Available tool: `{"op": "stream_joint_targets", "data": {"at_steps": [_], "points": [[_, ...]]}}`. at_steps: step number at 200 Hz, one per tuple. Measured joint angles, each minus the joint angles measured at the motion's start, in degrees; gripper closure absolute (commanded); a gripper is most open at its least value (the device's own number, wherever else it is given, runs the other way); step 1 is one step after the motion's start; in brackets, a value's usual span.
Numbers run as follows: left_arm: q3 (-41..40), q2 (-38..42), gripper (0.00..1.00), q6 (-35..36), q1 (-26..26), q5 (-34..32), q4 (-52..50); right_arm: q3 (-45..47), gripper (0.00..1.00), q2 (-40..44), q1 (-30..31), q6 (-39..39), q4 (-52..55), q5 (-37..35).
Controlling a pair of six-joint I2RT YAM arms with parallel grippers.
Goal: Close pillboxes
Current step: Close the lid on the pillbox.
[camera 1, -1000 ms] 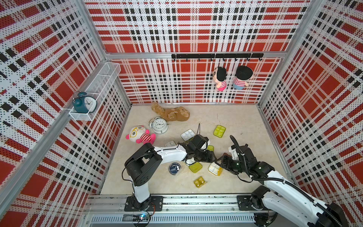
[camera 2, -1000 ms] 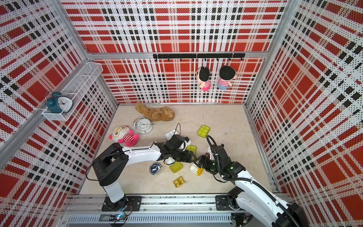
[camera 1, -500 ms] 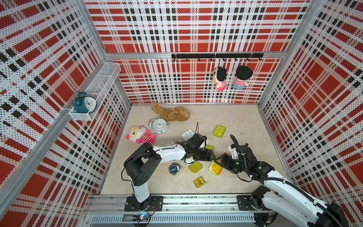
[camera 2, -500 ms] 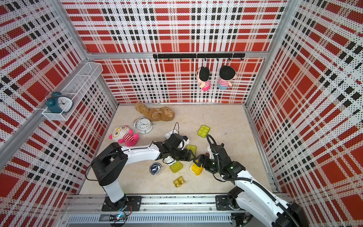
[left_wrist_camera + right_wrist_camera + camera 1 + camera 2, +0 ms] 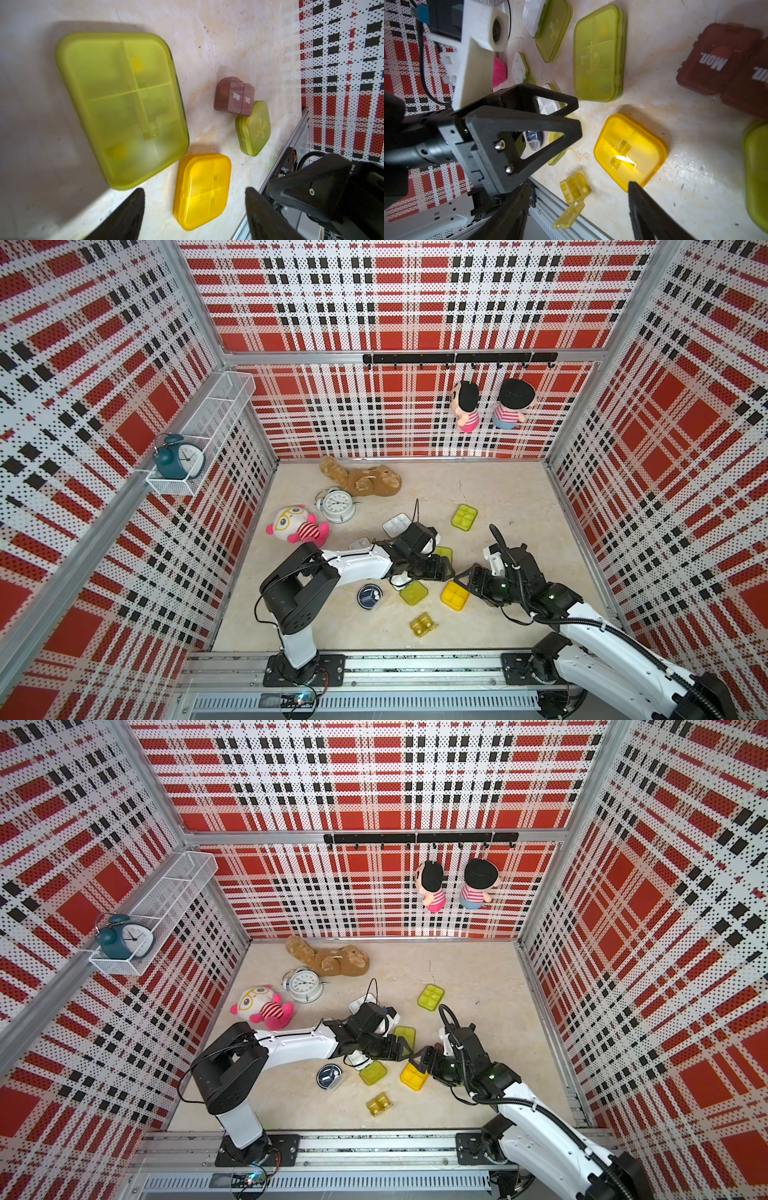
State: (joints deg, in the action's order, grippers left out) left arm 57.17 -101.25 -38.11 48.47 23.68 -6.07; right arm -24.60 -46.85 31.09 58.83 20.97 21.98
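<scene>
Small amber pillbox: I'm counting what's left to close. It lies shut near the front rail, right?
Not shut: the small amber pillbox lies open, lid flaps folded out, as the right wrist view shows. It does lie near the front rail.

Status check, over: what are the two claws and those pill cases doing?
Left gripper, right gripper: both open, empty. Orange-yellow pillbox beside them, lid shut. Small amber pillbox lies open. Nothing in the way.
</scene>
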Motion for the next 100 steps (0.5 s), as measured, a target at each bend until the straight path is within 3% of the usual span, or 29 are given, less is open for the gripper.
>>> {"op": "stream_joint_targets", "data": {"at_steps": [19,42,55,100], "points": [[-0.66,1.86,0.22,0.0,-0.66,-0.83,0.02,0.61,0.47,0.02,0.0,0.55,-0.96,0.42],[-2.12,5.44,0.22,0.0,-2.95,-2.1,-0.09,1.75,0.79,-0.15,0.0,1.14,-2.4,1.07],[-2.71,7.39,0.22,0.02,-4.37,-2.86,-0.17,2.4,0.92,-0.5,0.0,1.51,-3.19,1.38],[-6.05,13.11,0.22,-0.09,-7.87,-5.16,-0.48,3.8,0.94,-2.91,-0.04,2.38,-6.12,1.86]]}}
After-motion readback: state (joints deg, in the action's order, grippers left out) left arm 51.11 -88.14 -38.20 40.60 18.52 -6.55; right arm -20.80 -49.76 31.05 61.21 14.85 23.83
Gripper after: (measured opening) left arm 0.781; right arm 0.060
